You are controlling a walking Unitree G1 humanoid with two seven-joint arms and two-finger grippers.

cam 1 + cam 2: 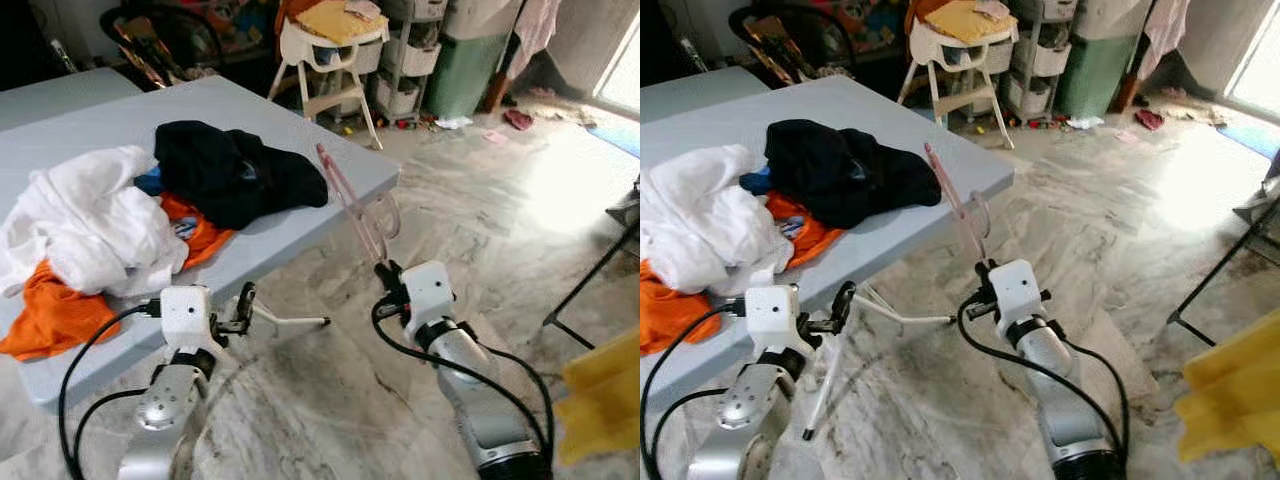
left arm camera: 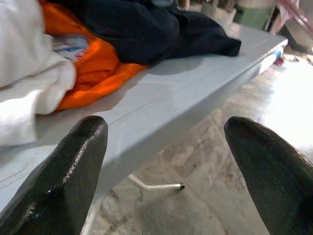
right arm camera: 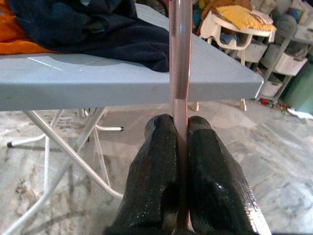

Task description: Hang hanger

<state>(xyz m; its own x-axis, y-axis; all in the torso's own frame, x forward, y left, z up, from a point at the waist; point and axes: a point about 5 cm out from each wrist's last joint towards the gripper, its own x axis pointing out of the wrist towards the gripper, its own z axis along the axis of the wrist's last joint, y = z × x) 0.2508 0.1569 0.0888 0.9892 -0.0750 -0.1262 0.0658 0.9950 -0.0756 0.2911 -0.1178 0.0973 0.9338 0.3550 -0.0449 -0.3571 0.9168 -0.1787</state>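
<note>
Right tool (image 3: 182, 147) is clamped tight on the translucent pink plastic hanger (image 1: 352, 203), its two black fingers (image 3: 159, 176) pressed against either side of the thin frame. That hanger rises upright from the tool, just off the near corner of the pale grey folding desk (image 1: 300, 135), its hook curling beside the desk edge. Left tool (image 2: 166, 171) hangs in front of the desk's long edge with its fingers spread wide and nothing between them. On the desk, nearest the hanger, lies a crumpled black garment (image 1: 232, 172); beyond it an orange cloth (image 1: 50, 310) and a heap of white fabric (image 1: 85, 220). Behind the desk stands a white high chair (image 1: 330, 60) on the marble floor (image 1: 470, 210).
</note>
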